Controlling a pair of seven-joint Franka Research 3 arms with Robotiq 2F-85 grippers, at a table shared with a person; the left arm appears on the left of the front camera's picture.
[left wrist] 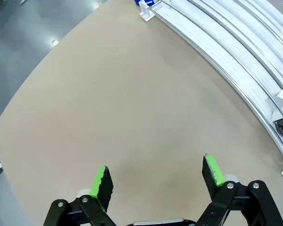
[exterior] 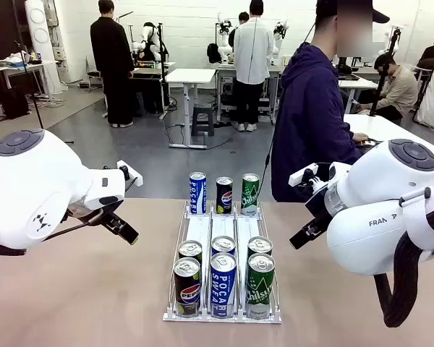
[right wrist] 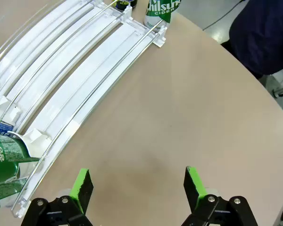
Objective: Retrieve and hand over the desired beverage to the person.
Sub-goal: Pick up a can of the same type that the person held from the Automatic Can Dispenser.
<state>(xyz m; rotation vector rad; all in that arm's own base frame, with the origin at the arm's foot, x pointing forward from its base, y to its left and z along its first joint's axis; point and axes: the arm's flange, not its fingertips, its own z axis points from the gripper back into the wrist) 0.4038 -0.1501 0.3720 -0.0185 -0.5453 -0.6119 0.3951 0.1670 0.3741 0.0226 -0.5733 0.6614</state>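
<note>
A white rack (exterior: 200, 230) loaded with cans (exterior: 223, 273) is seen between the left gripper (exterior: 120, 228) and the right gripper (exterior: 304, 234). The person (exterior: 307, 123) is seen beyond the right gripper.

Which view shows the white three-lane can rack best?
Front view: the whole white plastic three-lane can rack shows, cans at both ends. Left wrist view catches one edge; right wrist view most lanes.

White rounded left arm (exterior: 36, 195) and right arm (exterior: 380, 217), dark grey round caps (exterior: 19, 142), grey lettering (exterior: 382, 221) and thick black cable (exterior: 398, 282) behind the right gripper (right wrist: 137, 182), left gripper (left wrist: 156, 175) likewise black, green pads (left wrist: 101, 181).
</note>
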